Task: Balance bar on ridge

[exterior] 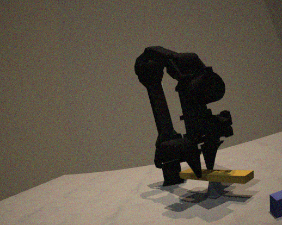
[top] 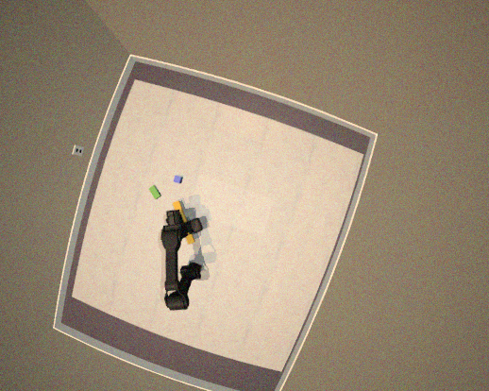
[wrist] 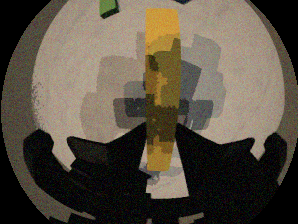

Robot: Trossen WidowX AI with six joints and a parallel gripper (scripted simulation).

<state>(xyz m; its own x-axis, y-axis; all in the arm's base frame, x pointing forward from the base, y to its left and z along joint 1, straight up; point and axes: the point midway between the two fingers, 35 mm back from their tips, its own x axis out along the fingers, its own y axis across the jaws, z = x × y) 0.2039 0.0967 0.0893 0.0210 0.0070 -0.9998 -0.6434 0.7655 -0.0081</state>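
The yellow-orange bar [top: 177, 206] [exterior: 242, 175] [wrist: 162, 25] is held roughly level above the table. My gripper [exterior: 205, 173] [wrist: 160, 125] is shut on the bar, with one finger on each long side, nearer its arm-base end. The grey-blue ridge [exterior: 214, 189] stands on the table under the bar, on the far-end side of the fingers in the exterior view. The bar's underside is at or just above the ridge top; I cannot tell whether they touch. In the wrist view the ridge is mostly hidden by the bar and hard to tell from shadows.
A blue block [top: 177, 179] [exterior: 280, 203] lies beyond the bar's far end. A green block [top: 155, 192] [wrist: 108, 7] lies beside it, farther left in the top view. The arm's base stands near the bar's other end. Overlapping shadows fall around the ridge.
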